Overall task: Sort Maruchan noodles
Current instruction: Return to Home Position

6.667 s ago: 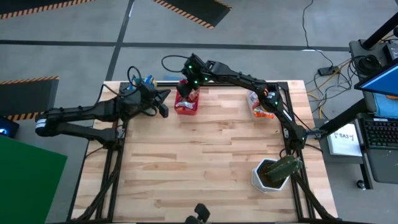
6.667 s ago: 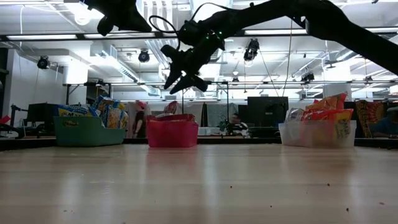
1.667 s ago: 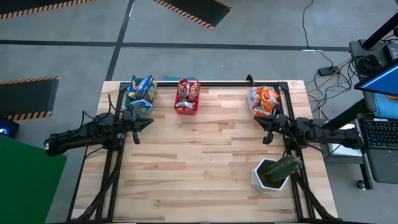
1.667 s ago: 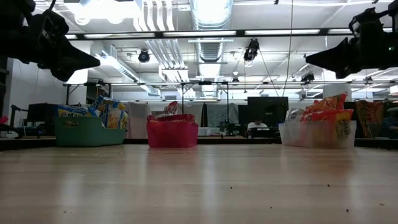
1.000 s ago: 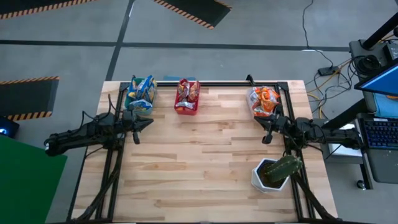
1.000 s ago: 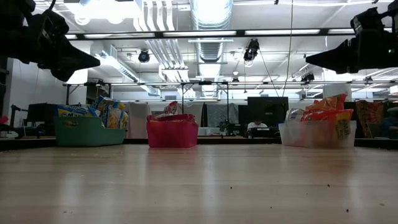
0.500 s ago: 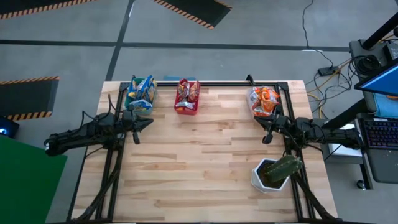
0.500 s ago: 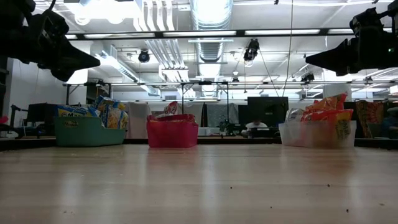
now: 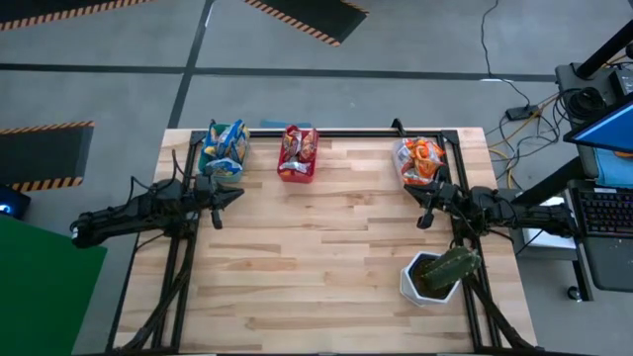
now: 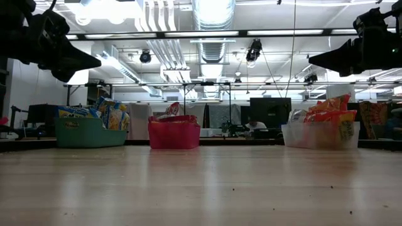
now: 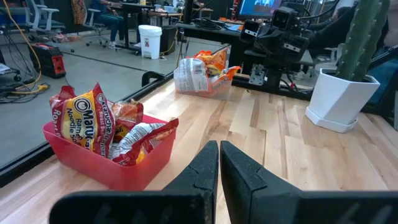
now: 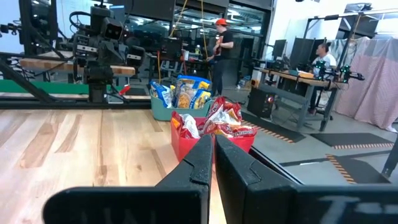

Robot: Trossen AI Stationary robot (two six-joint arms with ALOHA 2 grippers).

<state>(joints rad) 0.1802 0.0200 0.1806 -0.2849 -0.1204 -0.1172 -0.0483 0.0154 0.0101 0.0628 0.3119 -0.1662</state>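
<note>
Butcher-block table (image 9: 326, 262), open workshop beyond, noodle packets (image 9: 297, 148) binned, left claw (image 11: 219, 147) and right claw (image 12: 211, 140) clenched.

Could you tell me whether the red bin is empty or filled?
Filled: red packets stick up above the rim of the red bin.

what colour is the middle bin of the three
The middle bin is red, clearest in the left wrist view.
</note>
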